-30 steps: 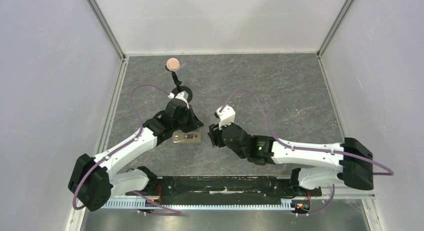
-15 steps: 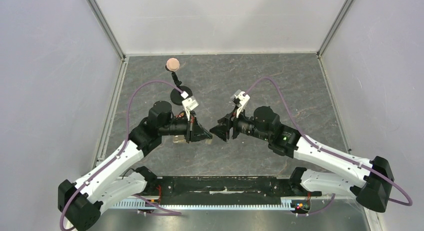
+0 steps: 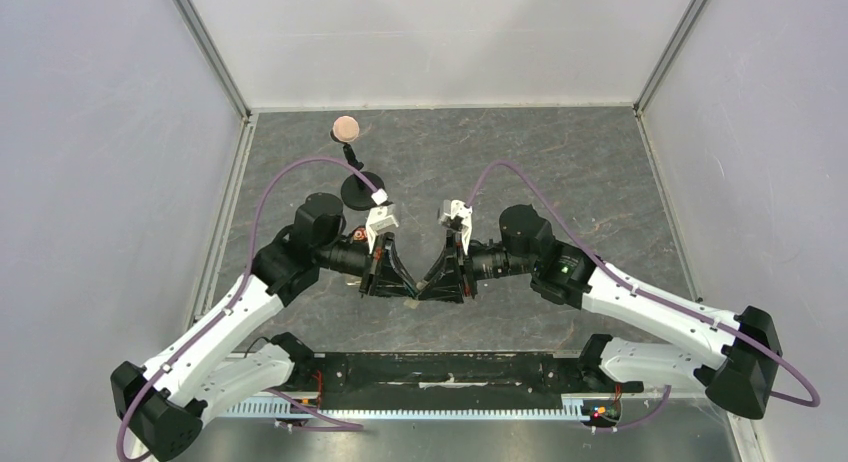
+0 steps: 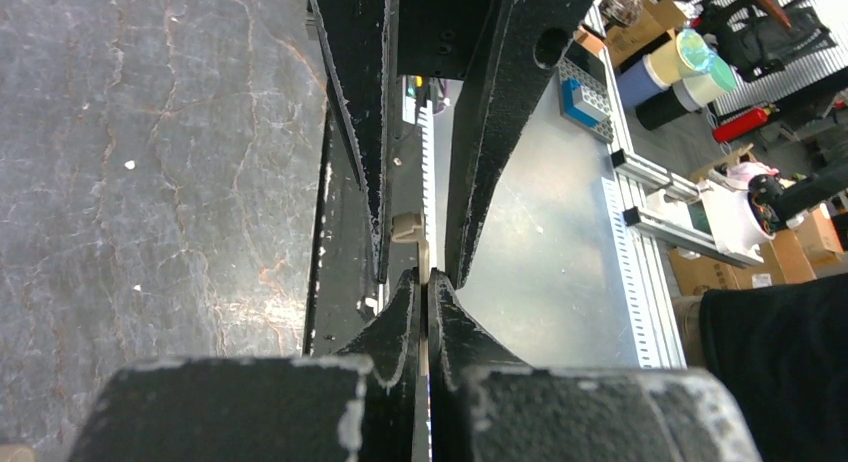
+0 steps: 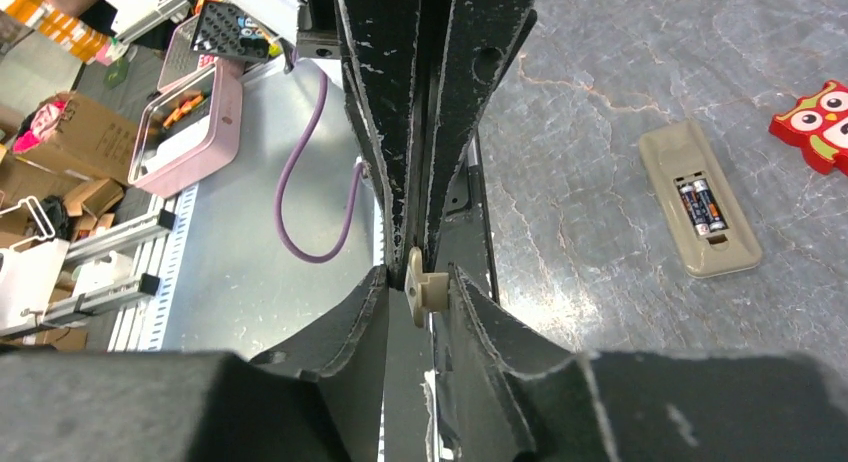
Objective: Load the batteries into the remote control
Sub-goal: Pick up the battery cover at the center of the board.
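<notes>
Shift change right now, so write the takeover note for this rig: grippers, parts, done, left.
Left gripper: shut on the beige battery cover, held in the air.
Right gripper: fingers flank the same cover; its grip is unclear.
Remote control: lies tan back up, both batteries seated in its open bay.
Done: batteries loaded.
Left: probably refit the cover.

The left gripper (image 4: 428, 282) fingers (image 4: 400, 317) are closed on the thin edge of a small beige cover piece (image 4: 422, 267). From above, 2 other black fingers (image 4: 365, 132) meet the same piece. The dark marbled desk (image 4: 150, 162) lies at left.
</notes>
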